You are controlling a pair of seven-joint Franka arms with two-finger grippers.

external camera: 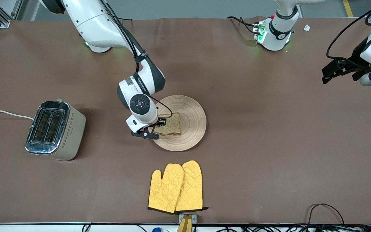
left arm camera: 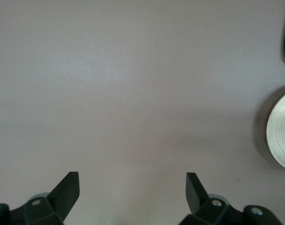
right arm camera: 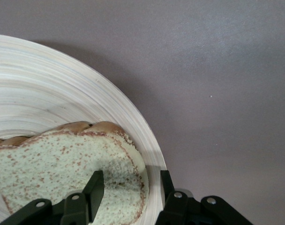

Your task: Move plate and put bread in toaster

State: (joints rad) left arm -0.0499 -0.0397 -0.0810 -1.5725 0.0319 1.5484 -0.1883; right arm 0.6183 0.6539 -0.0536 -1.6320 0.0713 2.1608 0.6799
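open table between plate [external camera: 192, 112] and toaster [external camera: 56, 130] | oven mitts [external camera: 176, 188] nearer camera than plate

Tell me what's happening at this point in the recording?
The right gripper is down at the bread, which lies flat on the wooden plate. Its fingers straddle the slice's crust edge, one over the crumb and one outside it by the plate rim, not yet clamped. The toaster stands at the right arm's end of the table with both slots empty. The left gripper waits open above bare table at its own end. A pair of yellow oven mitts lies nearer the camera than the plate.
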